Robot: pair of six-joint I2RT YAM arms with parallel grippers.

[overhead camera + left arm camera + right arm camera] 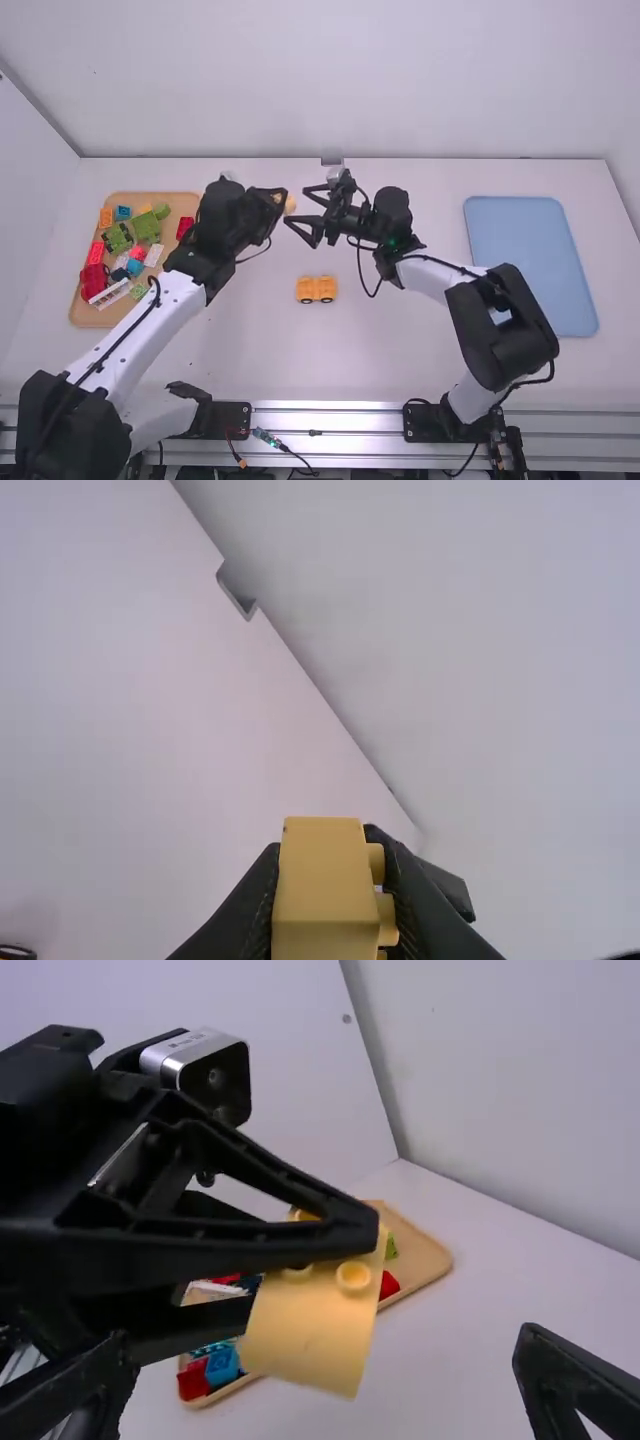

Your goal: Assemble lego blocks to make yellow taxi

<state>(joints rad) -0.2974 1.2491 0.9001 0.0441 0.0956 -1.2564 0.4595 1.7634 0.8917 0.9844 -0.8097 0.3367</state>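
Observation:
In the high view my left gripper (275,200) is above the table, shut on a yellow block (290,204). The left wrist view has that block (325,890) between the fingers of the left gripper (325,920). Facing it from the right, my right gripper (305,212) stands open. In the right wrist view the studded yellow block (315,1325), held by the left gripper (300,1250), lies beyond the gap of the right gripper (325,1380). A yellow wheeled piece (317,289) rests on the table below the grippers.
A wooden tray (180,199) of mixed bricks, red, green, blue, white and orange, is at the left, partly behind the left arm. A blue tray (530,260) lies at the right, the right arm crossing its near side. The wall rises behind the table.

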